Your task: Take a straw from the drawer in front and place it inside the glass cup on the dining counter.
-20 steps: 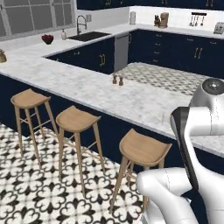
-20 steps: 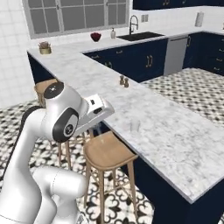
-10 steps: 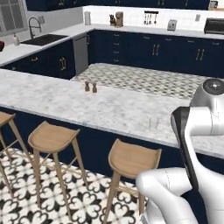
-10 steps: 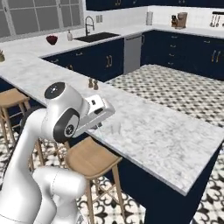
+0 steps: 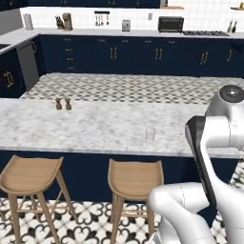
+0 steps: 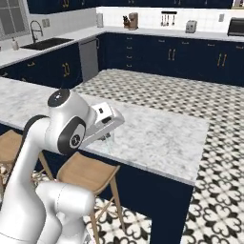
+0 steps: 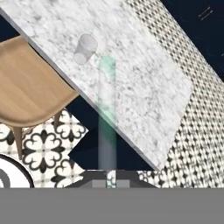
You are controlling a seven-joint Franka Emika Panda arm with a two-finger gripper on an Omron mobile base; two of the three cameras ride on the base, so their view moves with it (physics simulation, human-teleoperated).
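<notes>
My gripper [image 7: 111, 179] is shut on a pale green see-through straw [image 7: 107, 109], which stands out from between the fingertips. The straw's far end lies over the near edge of the dining counter [image 7: 144, 83], a white-grey marble slab on a navy base. The glass cup [image 7: 85, 49] stands upright on the marble close to that edge, a little to the left of the straw's tip and apart from it. From the left base the glass cup [image 5: 150, 133] stands near the front edge of the dining counter [image 5: 95, 126]. The drawer is out of view.
Two small brown shakers [image 5: 63, 104] stand farther left on the slab. Wooden stools [image 5: 136, 178] [image 5: 28, 175] line its near side, one stool [image 7: 26, 87] just below the cup. The counter's end [image 6: 198, 143] drops to patterned floor on the right.
The whole scene has slid across both base views, so the base has turned to the right. The glass cup has stayed in view. The gripper stays shut on the straw.
</notes>
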